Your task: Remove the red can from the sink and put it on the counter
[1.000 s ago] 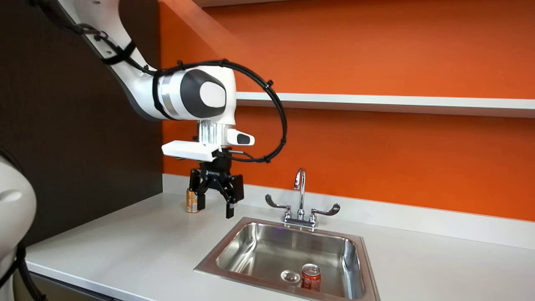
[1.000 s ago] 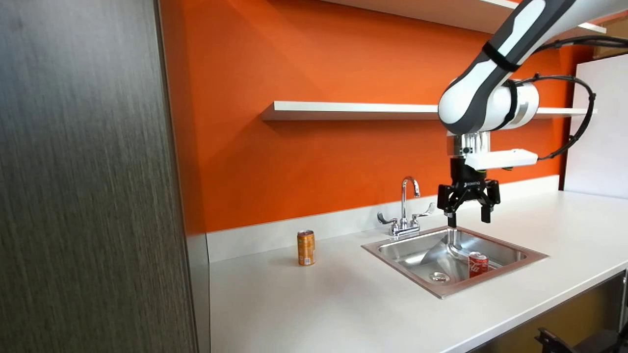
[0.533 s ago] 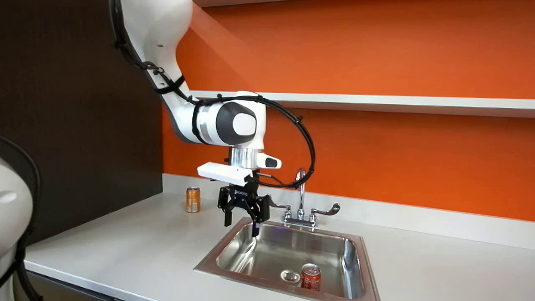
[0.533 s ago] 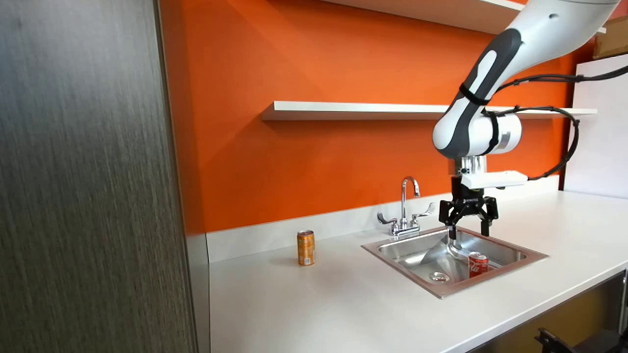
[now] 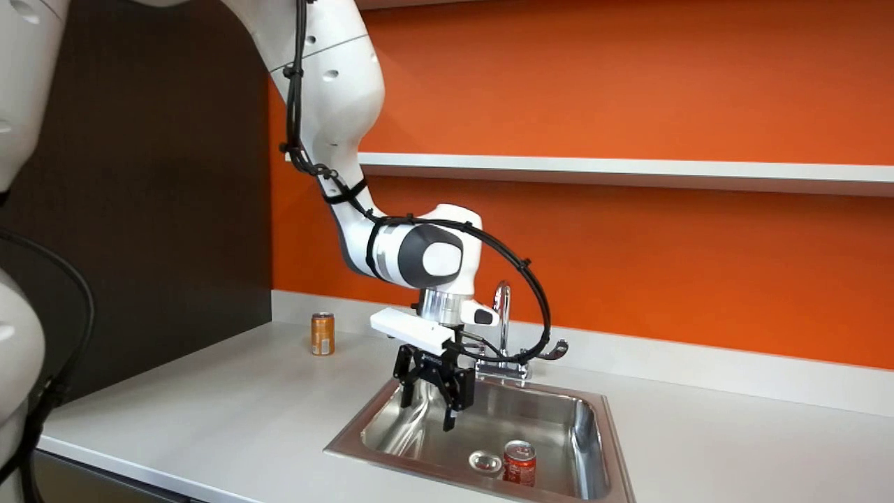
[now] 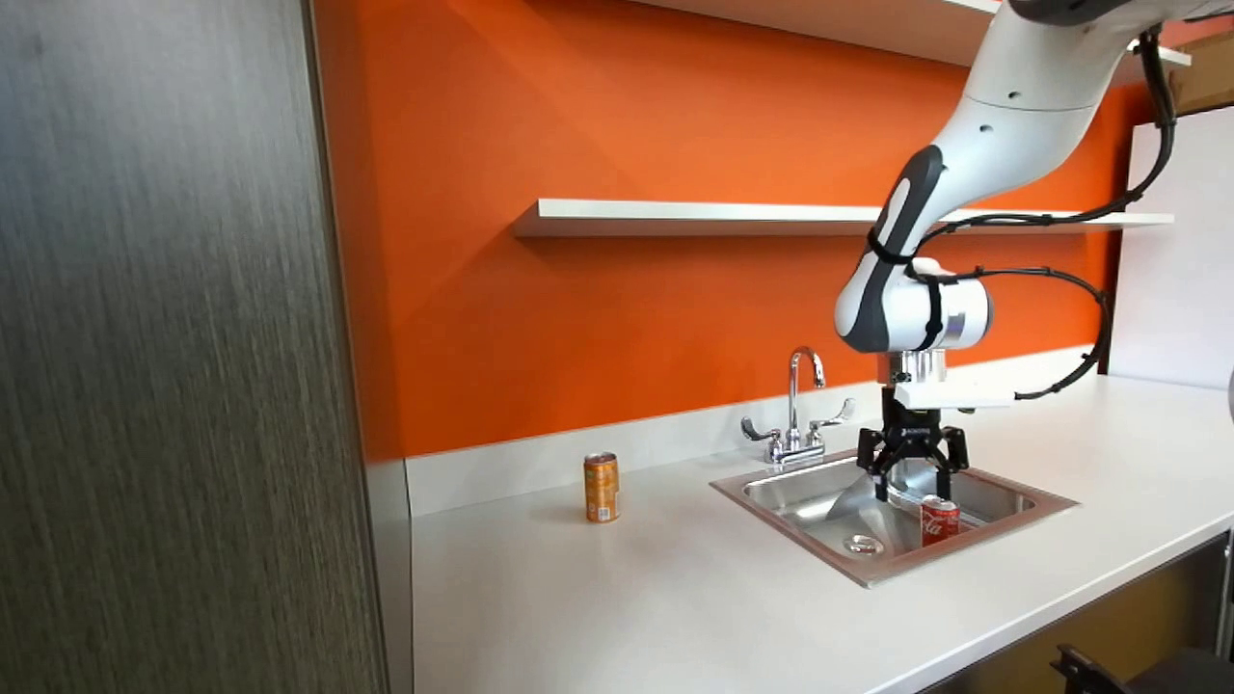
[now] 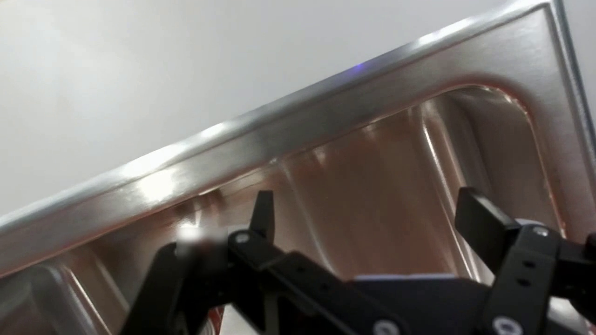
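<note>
The red can (image 5: 519, 463) stands upright in the sink (image 5: 607, 436), beside the round drain. In the other exterior picture the can (image 6: 939, 521) shows inside the sink rim (image 6: 1041, 501). My gripper (image 5: 427, 412) points down over the sink, open and empty, above the can and apart from it; it also shows there (image 6: 912, 490). In the wrist view the fingers (image 7: 368, 209) are spread over the sink's rim (image 7: 316, 125) and inner wall. Only a red sliver of the can (image 7: 215, 318) shows behind the left finger linkage. The pale counter (image 5: 209, 412) surrounds the sink.
A chrome faucet (image 6: 795, 405) with two handles stands behind the sink, close to my arm. An orange-brown can (image 5: 322, 334) stands on the counter near the back wall. A white shelf (image 5: 628, 168) runs along the orange wall. A dark panel (image 5: 140, 209) bounds the counter.
My gripper has moved down from above the counter beside the sink to over the basin, coming closer to the red can. It stays open. Both cans have not moved.
</note>
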